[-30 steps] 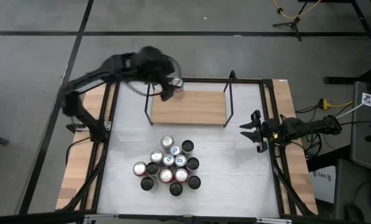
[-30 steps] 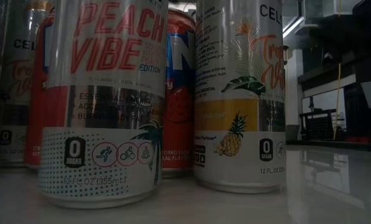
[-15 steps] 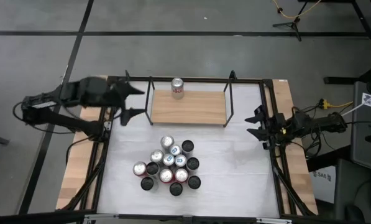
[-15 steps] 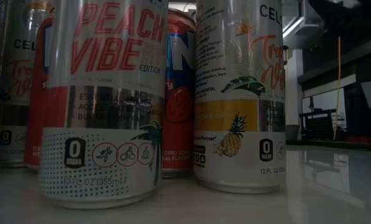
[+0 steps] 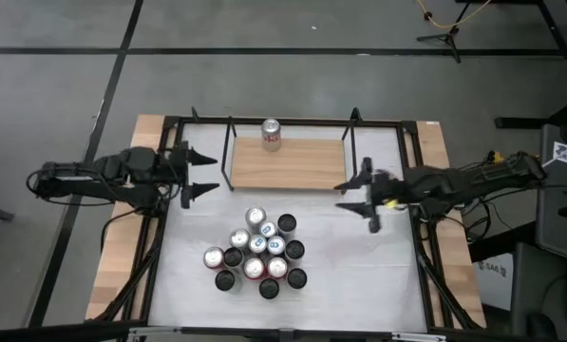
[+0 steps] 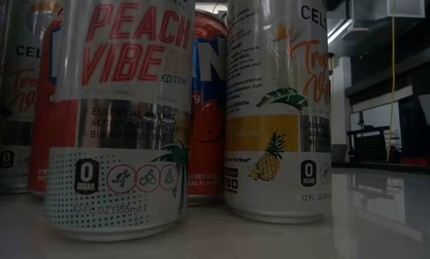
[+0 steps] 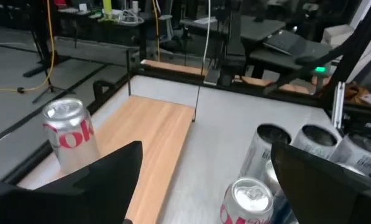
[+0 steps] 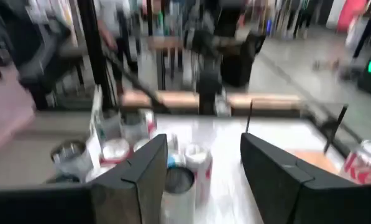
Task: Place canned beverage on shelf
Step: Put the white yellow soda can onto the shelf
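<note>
One canned beverage (image 5: pixel 271 134) — silver with red lettering — stands upright on the shelf (image 5: pixel 288 164), at its far edge, left of the middle and apart from both black rod uprights. The left pincer (image 5: pixel 198 175) hangs over the tabletop's (image 5: pixel 359 266) left side, just left of the shelf, its fingers spread wide and holding nothing. The right pincer (image 5: pixel 362 197) reaches in from the right, near the shelf's right end, fingers parted and empty. A cluster of cans (image 5: pixel 256 252) stands on the tabletop nearer than the shelf — silver tops and dark tops packed together. In the low view, two tall cans (image 6: pixel 121 115) fill the foreground.
</note>
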Robot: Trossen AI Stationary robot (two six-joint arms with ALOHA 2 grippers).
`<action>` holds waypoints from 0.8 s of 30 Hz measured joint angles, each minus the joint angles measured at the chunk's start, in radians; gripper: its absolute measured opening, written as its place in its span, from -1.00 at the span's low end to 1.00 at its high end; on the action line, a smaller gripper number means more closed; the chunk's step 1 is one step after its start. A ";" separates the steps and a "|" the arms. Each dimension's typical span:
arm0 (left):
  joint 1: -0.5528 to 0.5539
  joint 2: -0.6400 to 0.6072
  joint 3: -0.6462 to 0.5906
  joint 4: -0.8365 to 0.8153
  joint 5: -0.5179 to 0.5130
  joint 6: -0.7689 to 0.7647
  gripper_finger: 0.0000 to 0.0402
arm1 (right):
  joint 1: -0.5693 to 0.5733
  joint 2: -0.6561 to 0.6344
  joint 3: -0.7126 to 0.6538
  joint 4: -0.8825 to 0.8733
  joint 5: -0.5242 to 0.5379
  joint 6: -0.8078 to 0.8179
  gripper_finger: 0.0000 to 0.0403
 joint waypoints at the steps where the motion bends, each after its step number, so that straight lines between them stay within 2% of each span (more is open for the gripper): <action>1: 0.000 -0.001 -0.019 0.016 0.000 0.000 0.74 | 0.000 0.045 0.051 -0.046 0.000 0.000 0.00; 8: 0.001 0.012 -0.052 0.039 0.000 -0.062 0.74 | -0.001 0.328 0.355 -0.314 0.030 -0.004 0.00; 15: 0.001 0.014 -0.052 0.037 0.000 -0.086 0.74 | 0.000 0.568 0.594 -0.401 0.023 0.002 0.00; 19: 0.001 0.014 -0.052 0.037 0.000 -0.086 0.74 | -0.010 0.668 0.735 -0.541 0.015 -0.053 0.00; 24: 0.001 0.014 -0.052 0.034 0.000 -0.086 0.74 | -0.079 0.763 0.891 -0.729 -0.089 -0.057 0.00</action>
